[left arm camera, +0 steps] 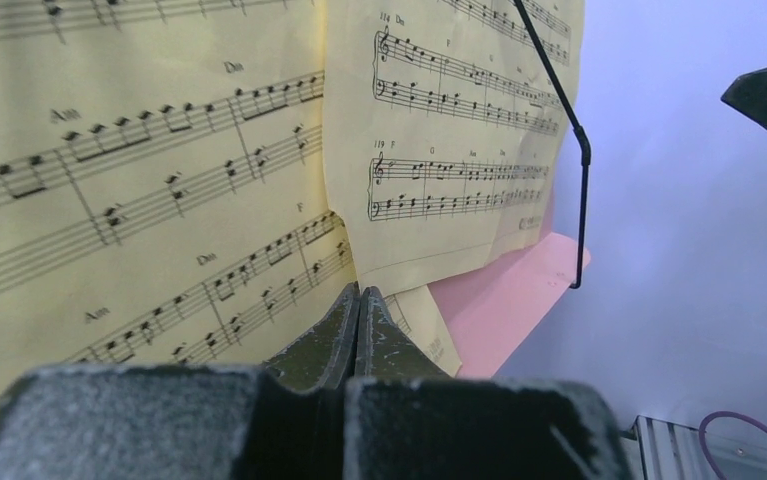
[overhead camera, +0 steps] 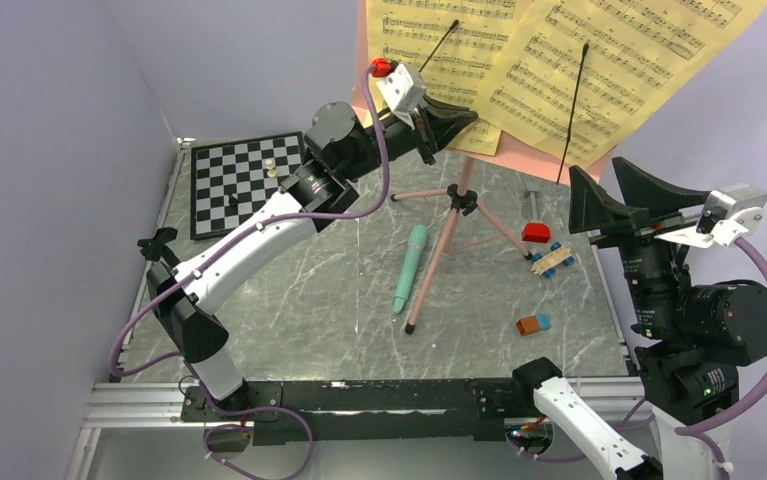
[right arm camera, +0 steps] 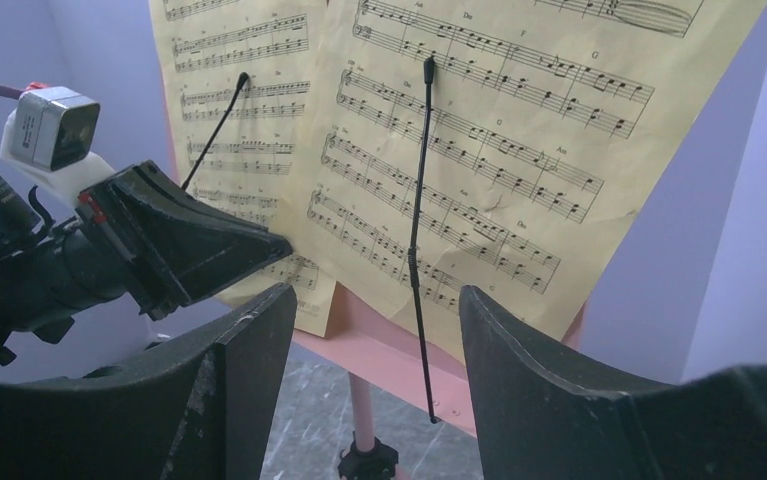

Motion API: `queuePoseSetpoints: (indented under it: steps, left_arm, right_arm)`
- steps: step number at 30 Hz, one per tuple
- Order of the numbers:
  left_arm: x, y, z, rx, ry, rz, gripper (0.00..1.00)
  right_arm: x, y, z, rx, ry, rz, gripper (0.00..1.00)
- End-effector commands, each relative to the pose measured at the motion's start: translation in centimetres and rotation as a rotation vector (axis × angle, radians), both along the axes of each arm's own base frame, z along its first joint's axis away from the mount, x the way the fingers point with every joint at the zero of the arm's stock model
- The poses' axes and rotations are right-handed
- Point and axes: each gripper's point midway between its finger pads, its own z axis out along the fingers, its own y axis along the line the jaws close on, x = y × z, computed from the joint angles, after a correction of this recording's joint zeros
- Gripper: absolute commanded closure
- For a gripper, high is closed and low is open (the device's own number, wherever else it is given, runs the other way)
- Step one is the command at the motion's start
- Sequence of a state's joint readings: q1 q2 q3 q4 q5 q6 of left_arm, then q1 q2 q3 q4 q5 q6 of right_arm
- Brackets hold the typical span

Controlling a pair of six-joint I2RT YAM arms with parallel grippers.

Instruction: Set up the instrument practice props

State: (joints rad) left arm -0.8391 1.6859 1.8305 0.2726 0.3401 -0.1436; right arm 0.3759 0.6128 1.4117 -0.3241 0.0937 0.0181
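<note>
Looks like you're on the sheet-music step. The pink music stand on thin tripod legs [overhead camera: 531,151] is up near the middle of the bench's far edge. Two yellow printed sheet-music pages [overhead camera: 599,60] sit on its ledge behind thin black wire page holders [overhead camera: 574,110].

Your left jaws are clenched tight, tips right at the lower edge of the left page where the two sheets overlap. I honestly can't tell if any paper is pinched between them. Your right jaws are released and wide, with nothing between them, hanging above the right edge of the bench and facing the right-hand page.

My guess for the next move is a small, gentle nudge to square that page. The paper is flimsy and the stand looks tippy on those legs.

After that there's the mint-green microphone-like tube [overhead camera: 411,265], lying flat mid-bench just beside one tripod leg. The free right jaws seem the obvious pick for it. I can't spot a small black base for it.

The grey marbled bench [overhead camera: 289,300] also has a black-and-white chessboard [overhead camera: 239,180] in the far left corner. Small red, blue and orange toy blocks [overhead camera: 535,233] sit toward the right edge. The walls are pale lavender all round.
</note>
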Motion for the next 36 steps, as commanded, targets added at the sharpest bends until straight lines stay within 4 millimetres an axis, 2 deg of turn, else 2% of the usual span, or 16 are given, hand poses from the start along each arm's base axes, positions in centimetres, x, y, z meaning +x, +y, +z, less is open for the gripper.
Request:
queuePoseSetpoints:
  steps: [1,36]
  left_arm:
    - [-1.6,0.7,1.8,-0.044,-0.02,-0.007,1.0]
    - [-2.6,0.7,-0.4,-0.017,0.007,-0.016,1.0]
  right_arm:
    - [-0.3,0.2,0.3,-0.007,-0.021,0.014,0.34]
    - [-0.2,0.2,-0.1,-0.007,-0.02,0.013,0.34]
